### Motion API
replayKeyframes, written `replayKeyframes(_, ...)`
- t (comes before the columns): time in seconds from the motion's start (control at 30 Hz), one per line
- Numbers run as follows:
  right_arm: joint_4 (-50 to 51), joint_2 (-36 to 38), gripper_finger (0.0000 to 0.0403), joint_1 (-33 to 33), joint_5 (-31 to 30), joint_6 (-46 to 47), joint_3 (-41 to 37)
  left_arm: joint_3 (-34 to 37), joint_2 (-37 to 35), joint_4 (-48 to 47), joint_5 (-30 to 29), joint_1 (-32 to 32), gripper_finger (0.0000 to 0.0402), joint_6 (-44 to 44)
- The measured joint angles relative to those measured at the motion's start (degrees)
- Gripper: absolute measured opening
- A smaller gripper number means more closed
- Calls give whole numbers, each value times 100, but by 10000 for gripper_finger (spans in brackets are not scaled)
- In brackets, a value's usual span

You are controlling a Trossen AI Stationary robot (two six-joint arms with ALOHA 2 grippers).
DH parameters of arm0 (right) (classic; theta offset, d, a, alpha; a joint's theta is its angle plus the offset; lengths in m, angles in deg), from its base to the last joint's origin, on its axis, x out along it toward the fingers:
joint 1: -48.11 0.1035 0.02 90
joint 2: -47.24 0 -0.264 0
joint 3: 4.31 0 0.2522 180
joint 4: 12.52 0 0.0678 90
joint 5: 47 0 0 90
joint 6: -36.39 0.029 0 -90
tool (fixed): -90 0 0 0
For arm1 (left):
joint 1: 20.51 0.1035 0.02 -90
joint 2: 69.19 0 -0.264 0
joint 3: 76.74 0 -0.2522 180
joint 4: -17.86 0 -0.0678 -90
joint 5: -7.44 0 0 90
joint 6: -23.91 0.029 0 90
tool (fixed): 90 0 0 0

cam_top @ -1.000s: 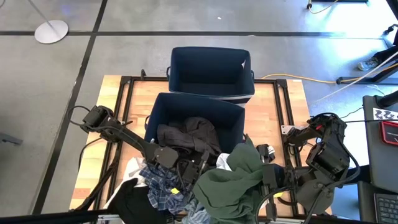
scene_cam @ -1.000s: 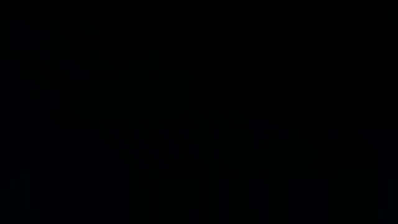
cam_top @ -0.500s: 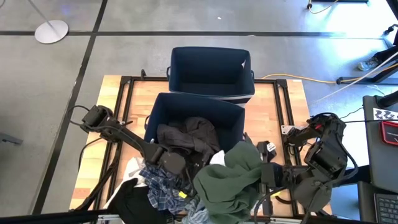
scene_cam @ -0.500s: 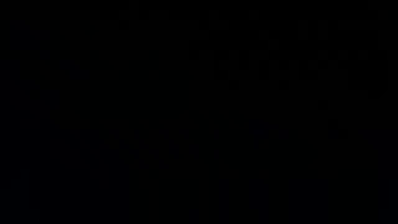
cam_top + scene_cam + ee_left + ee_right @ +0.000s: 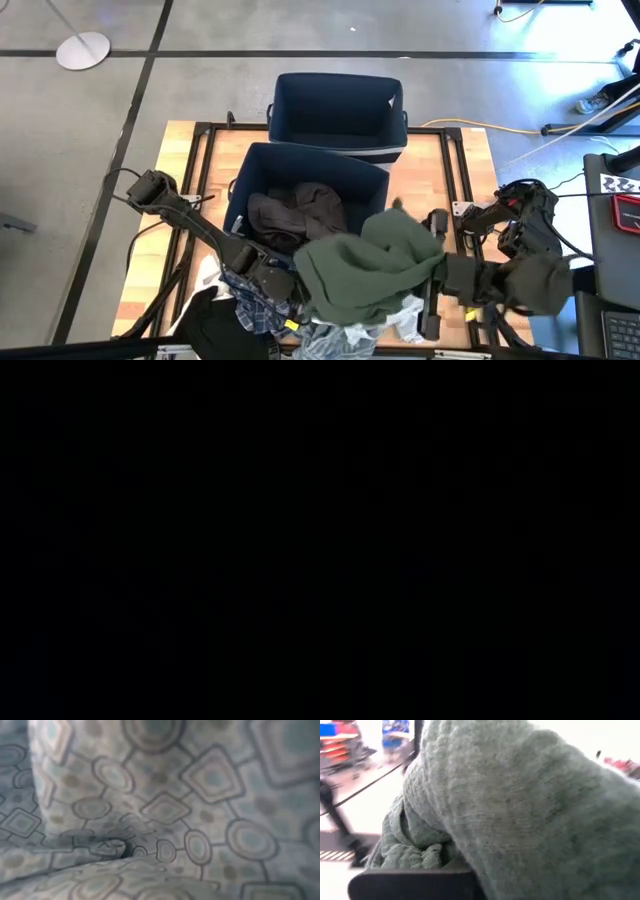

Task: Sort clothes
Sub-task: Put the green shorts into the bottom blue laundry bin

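My right gripper [image 5: 434, 264] is raised at the table's right and shut on an olive green knitted garment [image 5: 365, 270], which spreads wide over the front of the near navy bin [image 5: 300, 153] and the pile. A brown-grey garment [image 5: 295, 212] lies in that bin. The pile at the near edge shows black [image 5: 215, 325], dark plaid [image 5: 252, 305] and white [image 5: 410, 318] clothes. My left gripper [image 5: 283, 288] is sunk into the pile, its fingers hidden under the olive garment. Its wrist view is filled by pale patterned cloth [image 5: 165, 810]. The low view is black. My right gripper holds a bunched fold of the olive garment [image 5: 420, 850], gathered over one dark finger [image 5: 415, 882]; the other finger is hidden by the cloth. The fingers point about level, toward the table's left. The garment hangs below and spreads leftward, its lower part lying on the pile. My left gripper is shut, but the olive garment and the pile hide its fingers, so I cannot tell whether it has hold of any cloth.
A second navy bin [image 5: 335, 80] stands behind the near one at the table's far edge. A dark metal frame [image 5: 205, 130] runs round the wooden tabletop. Bare wood shows at the far left [image 5: 180, 150] and far right [image 5: 450, 160].
My right gripper has risen and its wrist has turned; the olive garment has come up with it and spread out leftward over the pile and the near bin's front. My left gripper has tipped down and sunk into the pile, going out of sight beneath the olive garment.
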State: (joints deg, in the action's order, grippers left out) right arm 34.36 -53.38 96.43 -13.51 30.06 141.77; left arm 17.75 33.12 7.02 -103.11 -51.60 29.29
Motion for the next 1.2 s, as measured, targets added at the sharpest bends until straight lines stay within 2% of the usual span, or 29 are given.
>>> replayKeyframes(0.13, -1432, 0, 51, 0, -373, -1521, 0, 4, 6, 10, 5, 4, 7, -19)
replayKeyframes(0.27, -2743, 3, 51, -107, -395, -2832, 3, 19, 14, 57, 6, 7, 8, 69)
replayKeyframes(0.43, -2986, 9, 51, -600, -381, -3167, 7, 33, 35, 356, 35, -5, 34, 60)
replayKeyframes(0.63, -2295, -37, 51, -1439, -76, -2521, 9, 37, 41, 424, 129, -89, 60, 91)
replayKeyframes(0.87, -663, -239, 51, -2349, 257, -1017, 2, 39, -31, 342, 150, -94, 92, -75)
replayKeyframes(1.03, 353, -415, 51, -2683, 587, -165, 2, 67, -350, 12, 134, -151, 128, -229)
replayKeyframes(1.2, 693, -546, 51, -2785, 768, 198, 2, 61, -816, -463, 124, -196, 163, -411)
